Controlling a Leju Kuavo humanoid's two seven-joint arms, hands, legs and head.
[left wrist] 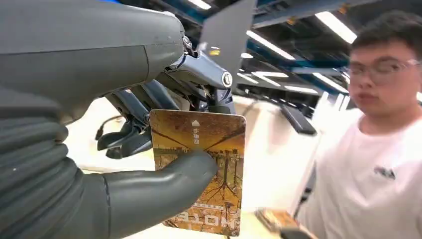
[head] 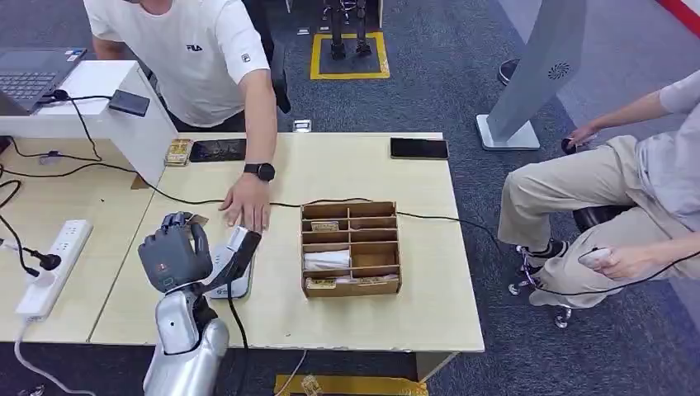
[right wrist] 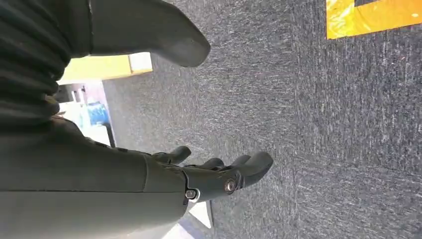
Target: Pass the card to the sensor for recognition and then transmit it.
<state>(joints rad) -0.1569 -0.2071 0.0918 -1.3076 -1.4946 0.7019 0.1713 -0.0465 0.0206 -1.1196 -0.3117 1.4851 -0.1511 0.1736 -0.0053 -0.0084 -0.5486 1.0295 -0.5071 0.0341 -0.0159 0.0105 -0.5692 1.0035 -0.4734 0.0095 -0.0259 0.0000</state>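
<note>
- Head view: the left hand (head: 174, 254) is raised over the near-left part of the table (head: 429, 305), just beside the sensor (head: 234, 268) — a person's hand (head: 246, 206) rests just behind it. A compartmented wooden box (head: 351, 247) stands to the right.
- Left wrist view: the left hand's thumb (left wrist: 164, 186) and fingers (left wrist: 199, 74) pinch the brown card (left wrist: 211, 164), held upright.
- Right wrist view: the right hand (right wrist: 209, 174) hangs over grey carpet (right wrist: 323, 124) — fingers apart, holding nothing.

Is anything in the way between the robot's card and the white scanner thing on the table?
Partly. The left hand holds the card just beside the sensor. A person's hand rests at the sensor's far end, near the path.
</note>
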